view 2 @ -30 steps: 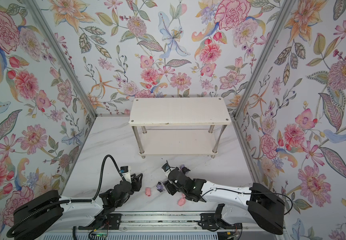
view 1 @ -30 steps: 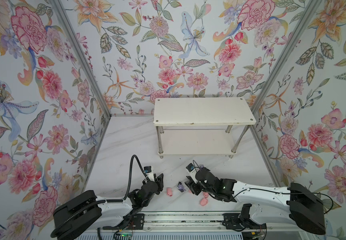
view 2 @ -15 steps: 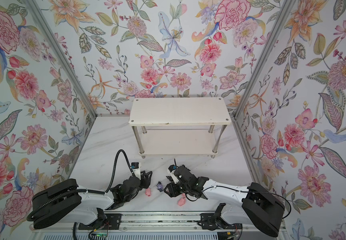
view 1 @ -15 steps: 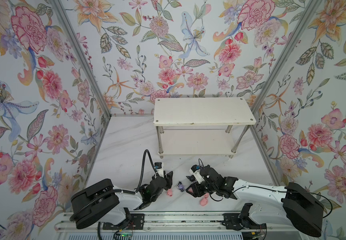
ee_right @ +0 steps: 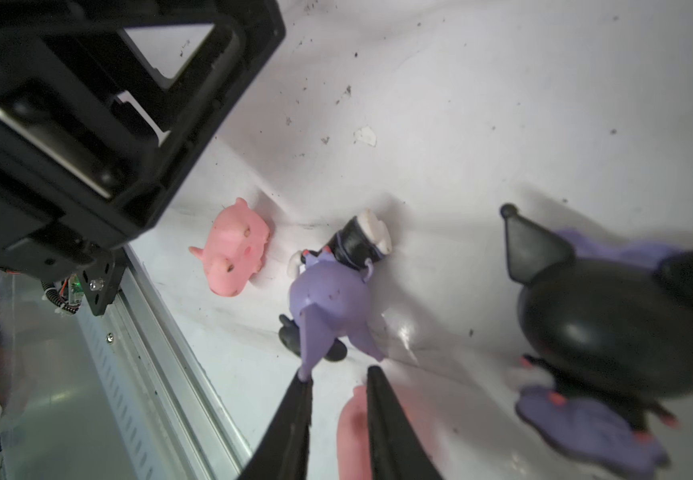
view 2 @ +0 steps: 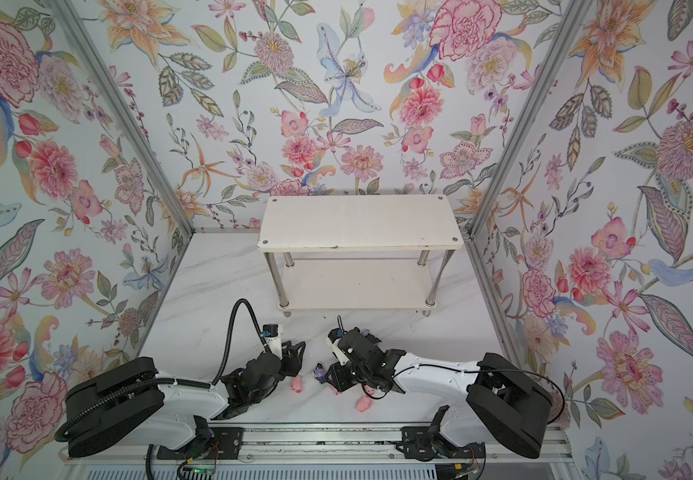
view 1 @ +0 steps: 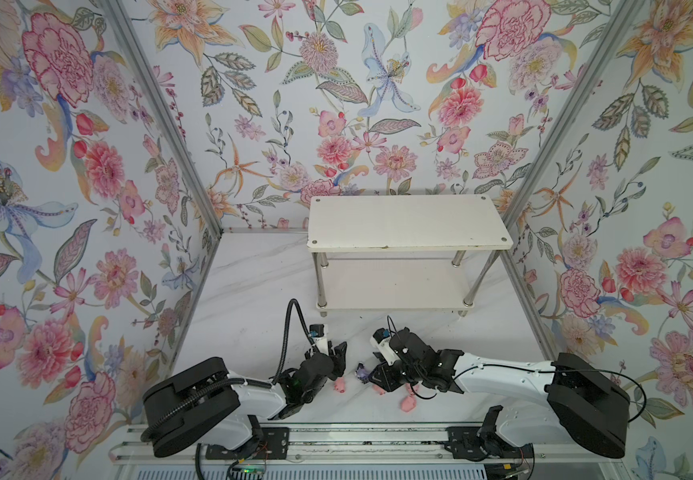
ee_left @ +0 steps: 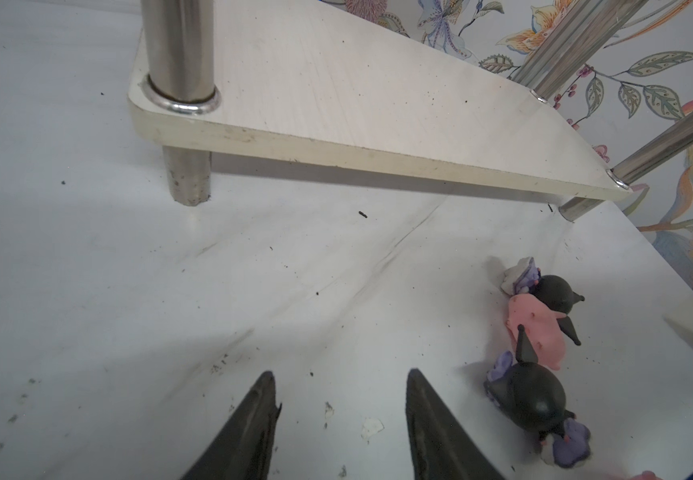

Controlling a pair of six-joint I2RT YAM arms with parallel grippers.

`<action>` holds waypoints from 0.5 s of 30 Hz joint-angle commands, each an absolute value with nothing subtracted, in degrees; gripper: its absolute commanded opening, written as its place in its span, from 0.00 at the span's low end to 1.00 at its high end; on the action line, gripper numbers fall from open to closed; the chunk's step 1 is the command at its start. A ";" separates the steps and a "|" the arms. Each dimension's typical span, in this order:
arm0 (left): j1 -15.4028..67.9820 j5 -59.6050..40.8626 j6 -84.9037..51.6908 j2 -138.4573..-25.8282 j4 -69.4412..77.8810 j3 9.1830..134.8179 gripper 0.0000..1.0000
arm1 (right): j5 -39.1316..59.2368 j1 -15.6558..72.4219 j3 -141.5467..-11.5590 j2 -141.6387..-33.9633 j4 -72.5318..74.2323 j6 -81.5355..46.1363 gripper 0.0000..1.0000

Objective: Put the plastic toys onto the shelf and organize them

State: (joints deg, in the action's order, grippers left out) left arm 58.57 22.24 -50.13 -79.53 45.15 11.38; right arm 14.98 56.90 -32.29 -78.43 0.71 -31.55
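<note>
Shelf [view 1: 407, 224]: 2 boards, both bare.
Toys [view 1: 340, 384]: lying on table [view 1: 253, 291] in front of shelf, none shelved yet.
Left gripper [ee_left: 338, 378]: fingers apart, empty, likely readied for a toy.
Right gripper [ee_right: 338, 374]: fingers narrow, a pig [ee_right: 353, 432] in the gap; whether gripped, cannot tell.

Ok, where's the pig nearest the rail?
In both top views the pig lies on the table, right of centre, between the right arm and the front rail.

Robot test booth — floral walls [view 1: 66, 166]
</note>
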 commanded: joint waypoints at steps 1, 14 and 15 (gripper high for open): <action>59.09 22.59 -49.82 -80.32 46.31 11.05 0.52 | 14.13 57.16 -35.10 -80.81 2.22 -30.21 0.21; 59.08 22.95 -49.81 -80.01 46.94 9.98 0.52 | 15.48 57.39 -47.59 -91.41 3.91 -27.21 0.18; 59.06 23.17 -49.77 -79.61 46.85 8.94 0.52 | 15.03 57.46 -47.89 -91.24 3.46 -27.01 0.19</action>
State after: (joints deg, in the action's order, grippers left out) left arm 58.57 22.52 -50.13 -79.99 46.48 11.07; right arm 14.74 56.95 -46.11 -90.80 3.20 -28.47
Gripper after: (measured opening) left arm 0.520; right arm 0.186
